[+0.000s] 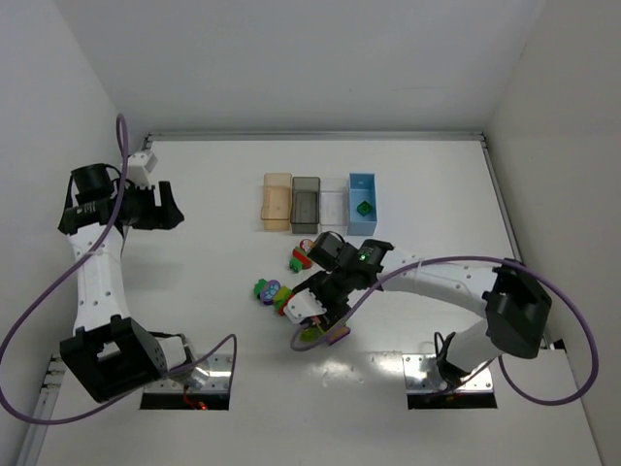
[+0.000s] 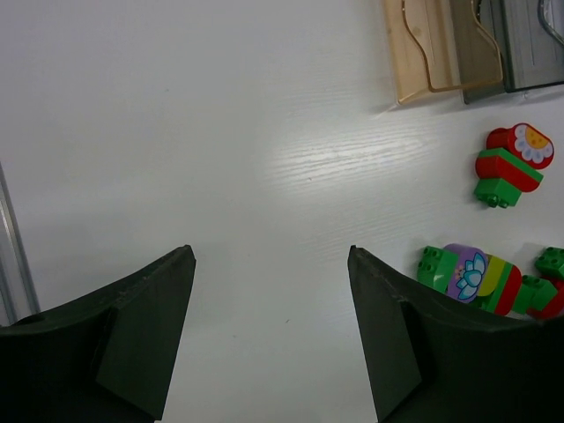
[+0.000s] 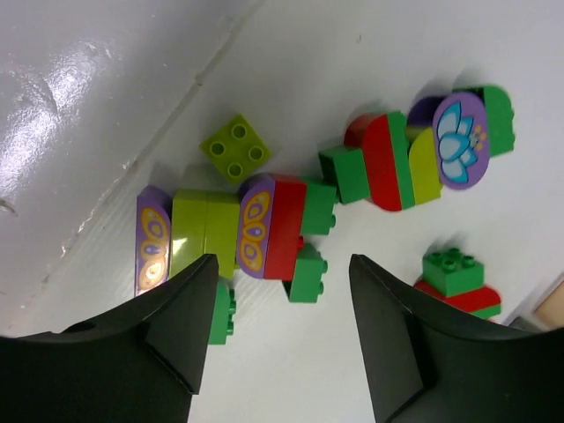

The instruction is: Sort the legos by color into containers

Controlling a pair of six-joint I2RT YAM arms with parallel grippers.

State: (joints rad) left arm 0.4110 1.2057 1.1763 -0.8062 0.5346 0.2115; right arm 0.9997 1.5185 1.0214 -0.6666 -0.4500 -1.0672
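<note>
My left gripper (image 2: 271, 256) is wide open with nothing in it, and its two dark flat fingers point at the bare white table (image 1: 194, 291), far to the left of the toys. My right gripper (image 3: 284, 260) is open too and holds nothing. It hangs just over a butterfly cluster (image 3: 238, 233), a bumpy row of shiny plastic bricks stuck together: purple rounded pieces with orange butterflies, lime blocks, a red block and little green cubes. A loose lime brick (image 3: 235, 148), square with four round studs, lies just beside it. Near that sits a flower cluster (image 3: 414, 159) with a round purple face, a lime half-circle, a red round piece and green blocks. A red and green stack (image 3: 454, 282) lies closest to the bins. The four narrow bins stand side by side behind the legos: the tan bin (image 1: 277, 202), grey bin (image 1: 306, 204), clear bin (image 1: 333, 206) and blue bin (image 1: 363, 186). One green brick (image 1: 363, 209) lies in the blue one.
</note>
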